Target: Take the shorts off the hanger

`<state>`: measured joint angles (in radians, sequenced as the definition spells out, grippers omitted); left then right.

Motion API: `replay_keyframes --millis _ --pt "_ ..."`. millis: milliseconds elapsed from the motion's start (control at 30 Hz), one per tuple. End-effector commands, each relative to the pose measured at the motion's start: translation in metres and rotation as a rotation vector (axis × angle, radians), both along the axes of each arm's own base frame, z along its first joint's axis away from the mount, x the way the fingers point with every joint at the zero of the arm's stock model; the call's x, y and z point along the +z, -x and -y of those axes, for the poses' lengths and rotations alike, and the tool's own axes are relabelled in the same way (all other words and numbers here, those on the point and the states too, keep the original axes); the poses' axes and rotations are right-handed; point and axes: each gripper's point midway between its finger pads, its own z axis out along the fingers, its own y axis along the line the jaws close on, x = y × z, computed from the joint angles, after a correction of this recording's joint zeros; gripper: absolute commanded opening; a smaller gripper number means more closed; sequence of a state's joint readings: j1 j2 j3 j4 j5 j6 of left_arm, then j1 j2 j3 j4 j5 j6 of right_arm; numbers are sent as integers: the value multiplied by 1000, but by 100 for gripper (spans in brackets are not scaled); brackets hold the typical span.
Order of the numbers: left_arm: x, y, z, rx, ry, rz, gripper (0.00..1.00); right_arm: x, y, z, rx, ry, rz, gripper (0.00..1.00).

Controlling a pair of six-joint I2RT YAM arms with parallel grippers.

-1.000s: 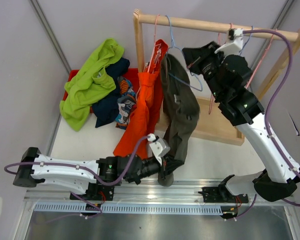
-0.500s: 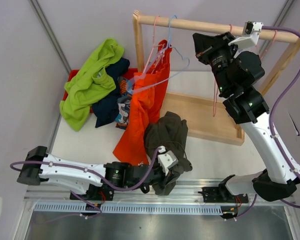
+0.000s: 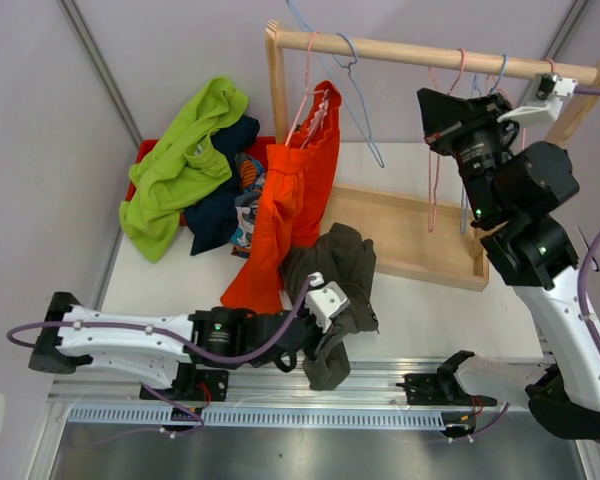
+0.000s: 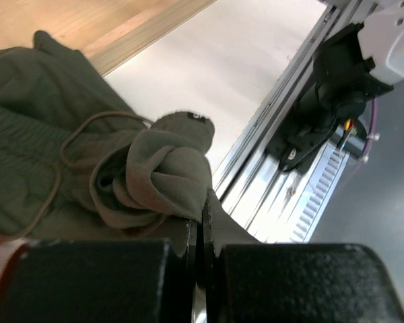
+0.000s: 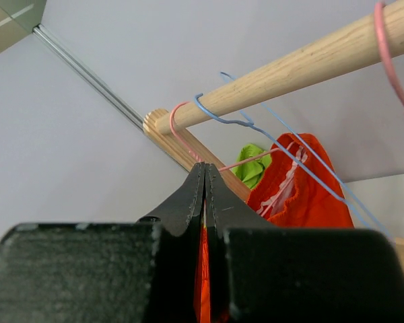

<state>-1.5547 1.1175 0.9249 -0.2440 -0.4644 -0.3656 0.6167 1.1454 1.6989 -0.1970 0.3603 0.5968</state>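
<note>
The grey shorts lie crumpled on the table off any hanger, drawstring showing. My left gripper is shut on a fold of them near the front edge. Orange shorts hang from a pink hanger on the wooden rail. Beside it an empty blue hanger dangles on the rail. My right gripper is shut on nothing, raised near the rail, right of the blue hanger.
Lime green shorts, navy shorts and print shorts are piled on a red tray at the left. The rack's wooden base lies behind the grey shorts. More pink and blue hangers hang at the rail's right.
The grey shorts came off the blue hanger and dropped to the table with my left gripper. The blue hanger swung back empty. My right arm drew away to the right and up.
</note>
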Motion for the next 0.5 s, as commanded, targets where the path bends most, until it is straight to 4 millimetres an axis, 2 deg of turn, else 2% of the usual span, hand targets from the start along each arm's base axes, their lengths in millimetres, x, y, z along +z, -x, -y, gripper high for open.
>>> replay_keyframes --millis 0,33,67,100,167,200,267,300,367,400,433,467 --pt "54 8 -37 -29 -19 80 0 11 20 23 -45 1 43 2" --pt "64 9 -44 -34 -17 103 0 15 29 29 -45 -8 60 5" --pt "103 11 -54 -45 47 119 0 10 30 31 -49 11 54 10" --pt "119 16 -58 -81 59 161 0 9 33 32 -49 17 56 36" --pt "172 18 -71 -112 161 199 0 5 39 36 -48 39 47 71" --pt "185 17 -77 -136 169 249 0 3 41 37 -50 50 41 91" --pt "229 24 -88 -208 245 291 0 -2 45 41 -54 70 27 99" --pt "235 26 -87 -251 219 353 0 -8 44 41 -57 90 18 99" --pt "279 30 -102 -306 267 424 0 -11 51 48 -70 103 14 100" --pt "281 28 -95 -301 232 445 0 -15 51 49 -75 116 8 99" --pt "296 20 -105 -268 222 473 0 -18 52 51 -81 124 3 99" --pt "318 -6 -123 -128 201 535 0 -17 58 57 -89 120 10 99"
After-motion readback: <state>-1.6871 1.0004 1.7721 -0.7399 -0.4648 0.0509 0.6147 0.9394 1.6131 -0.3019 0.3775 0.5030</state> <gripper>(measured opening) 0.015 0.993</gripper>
